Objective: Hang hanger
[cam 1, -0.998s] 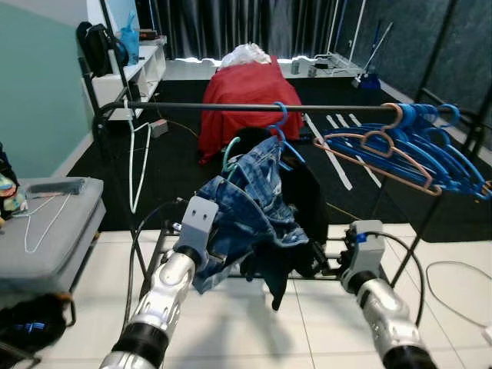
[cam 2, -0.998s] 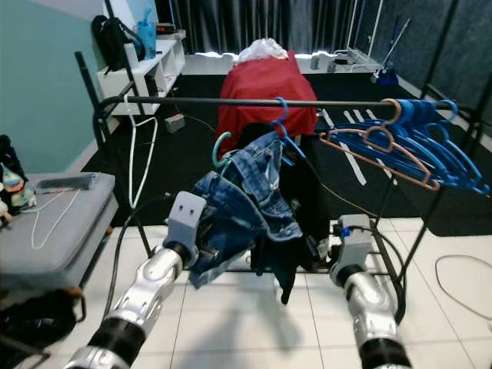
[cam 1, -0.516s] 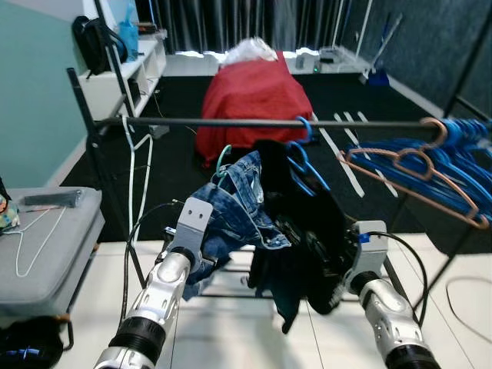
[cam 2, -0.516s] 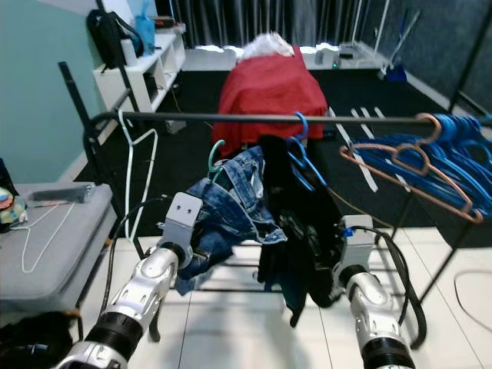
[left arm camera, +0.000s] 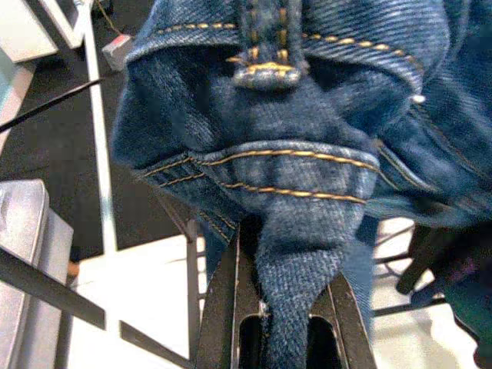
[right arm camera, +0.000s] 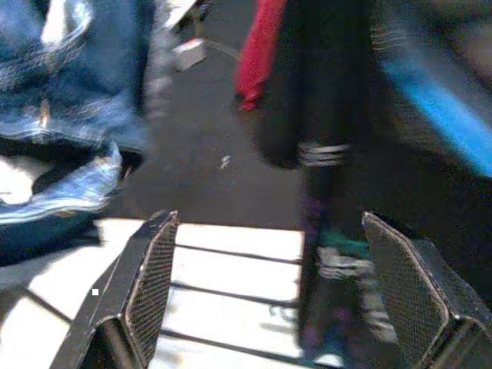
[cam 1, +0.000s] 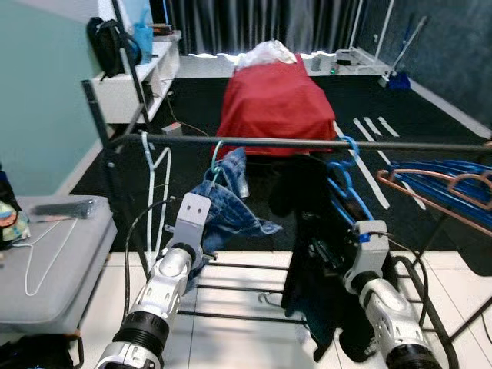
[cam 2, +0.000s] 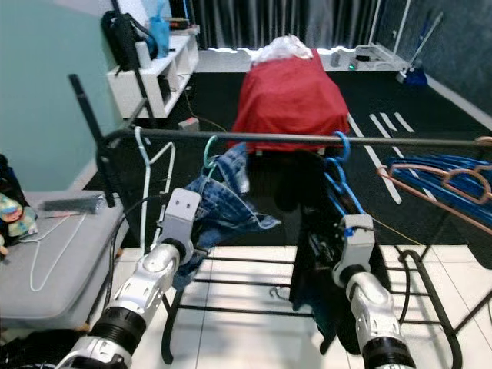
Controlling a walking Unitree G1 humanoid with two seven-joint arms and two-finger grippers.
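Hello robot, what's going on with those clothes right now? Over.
Left gripper shut on denim garment, its teal hanger hooked on the rail. Right gripper open beside black garment. Blue hangers crowd rail's right end.

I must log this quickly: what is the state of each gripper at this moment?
Left gripper: shut on the denim garment.
Right gripper: open, holding nothing, beside the black garment.

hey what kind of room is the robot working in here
Probably a room in a home set up for hanging laundry. A black clothes rail carries denim jeans on a teal hanger and a bunch of blue hangers; behind it stands furniture under a red cover.
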